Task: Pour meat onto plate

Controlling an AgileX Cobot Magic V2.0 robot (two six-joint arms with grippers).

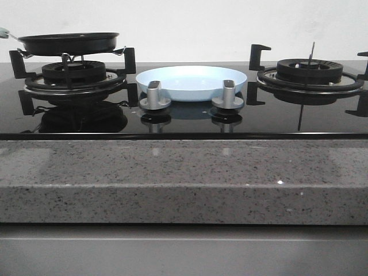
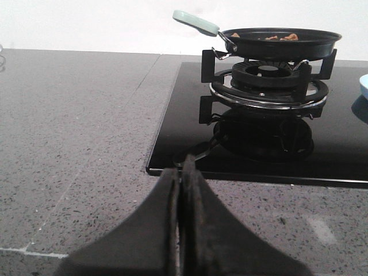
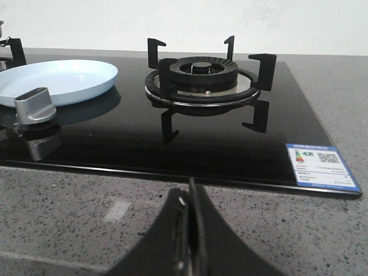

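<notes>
At upper left the pan (image 1: 68, 43) sits on its burner, meat (image 2: 282, 38) inside; the empty plate (image 1: 192, 81) lies mid-frame. Both pincers, left (image 2: 181, 172) and right (image 3: 190, 198), are pressed together over the counter (image 1: 184, 178). The left should open, grip the handle (image 2: 195, 21) squarely, then lift level.
</notes>
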